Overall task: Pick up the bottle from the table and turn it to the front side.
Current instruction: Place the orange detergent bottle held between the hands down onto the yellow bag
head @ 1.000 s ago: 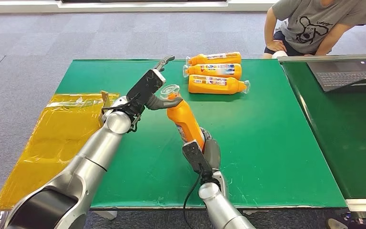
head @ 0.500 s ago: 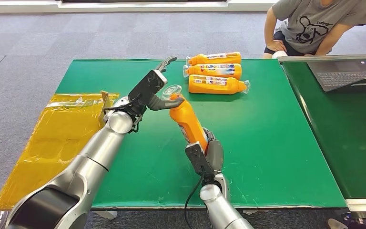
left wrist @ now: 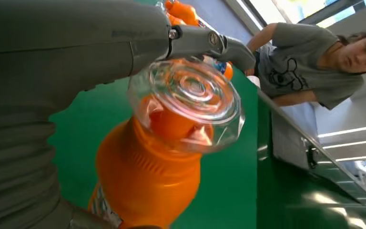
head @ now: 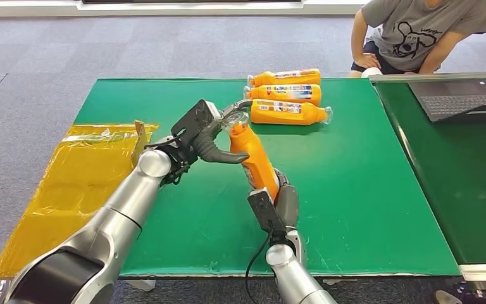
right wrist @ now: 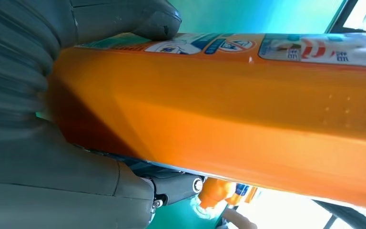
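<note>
An orange bottle with a clear cap stands tilted over the green table, cap leaning away and to the left. My right hand grips its lower body; the right wrist view shows the orange side and label held between a finger and the thumb. My left hand is at the bottle's top, thumb crossing in front of the neck and fingers reaching behind the cap. In the left wrist view the cap sits beside the palm, with no gap to the finger above it.
Three more orange bottles lie side by side at the back of the table. A yellow plastic sheet lies flat on the table's left side. A person crouches at the far right behind a second table with a laptop.
My left hand has moved right and nearer, from beside the cap to around the bottle's neck. The bottle has shifted slightly right in my right hand.
</note>
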Robot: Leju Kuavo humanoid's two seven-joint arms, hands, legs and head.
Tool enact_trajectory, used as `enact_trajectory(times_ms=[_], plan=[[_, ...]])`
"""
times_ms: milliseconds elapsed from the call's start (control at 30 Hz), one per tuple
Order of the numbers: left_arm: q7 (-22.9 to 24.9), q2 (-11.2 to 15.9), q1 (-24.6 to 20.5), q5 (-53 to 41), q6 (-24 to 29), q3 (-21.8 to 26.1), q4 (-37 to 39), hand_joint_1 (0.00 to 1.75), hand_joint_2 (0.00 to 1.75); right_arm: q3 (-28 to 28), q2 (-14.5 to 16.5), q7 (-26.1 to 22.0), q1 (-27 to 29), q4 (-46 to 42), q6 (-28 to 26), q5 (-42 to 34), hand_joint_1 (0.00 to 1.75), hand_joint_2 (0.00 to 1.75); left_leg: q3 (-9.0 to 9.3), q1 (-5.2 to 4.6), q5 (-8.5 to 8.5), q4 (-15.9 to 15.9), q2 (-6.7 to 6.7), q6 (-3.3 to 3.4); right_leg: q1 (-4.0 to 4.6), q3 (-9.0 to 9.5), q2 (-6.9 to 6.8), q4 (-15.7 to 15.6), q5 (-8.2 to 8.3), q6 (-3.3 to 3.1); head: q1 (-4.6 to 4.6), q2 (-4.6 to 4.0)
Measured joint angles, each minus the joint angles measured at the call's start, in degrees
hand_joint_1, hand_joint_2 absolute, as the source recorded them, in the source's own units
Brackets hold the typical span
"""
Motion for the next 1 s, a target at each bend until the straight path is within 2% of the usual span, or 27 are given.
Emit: enact_trajectory(times_ms=[67,167,567,1000], plan=[[0.4,0.0,0.1,2.8,-3.1,0.0,0.2,0.00,1.75,0.0,0.0,0.1,0.0,0.0,-0.4,0.0,1.75,1.75,0.00,0.00,0.00,0.0,0.00,0.00,0.00,-0.01,0.00,0.0,0.00,0.00,0.00,0.00],[1.1,0.1,0.1,5.1,-4.5,0.0,0.4,0.00,1.75,0.0,-0.1,0.7,0.0,0.0,-1.0,0.5,1.75,1.75,0.00,0.00,0.00,0.0,-0.02,0.00,0.00,-0.01,-0.01,0.0,0.00,0.00,0.00,0.00],[3.0,0.2,0.3,10.6,-6.0,-0.1,-0.1,0.00,1.75,0.0,-0.3,2.3,-0.3,0.0,-1.8,2.4,1.75,1.75,-0.01,0.00,0.00,0.0,-0.05,0.00,0.00,-0.01,0.00,0.0,0.00,0.00,0.00,0.00],[3.1,0.3,0.4,11.0,-6.1,-0.2,-0.5,0.00,1.75,0.0,-0.3,2.3,-0.5,0.0,-1.8,2.4,1.75,1.75,-0.01,0.00,0.00,0.0,-0.06,0.00,0.00,-0.01,-0.01,0.0,0.00,0.00,0.01,0.00]])
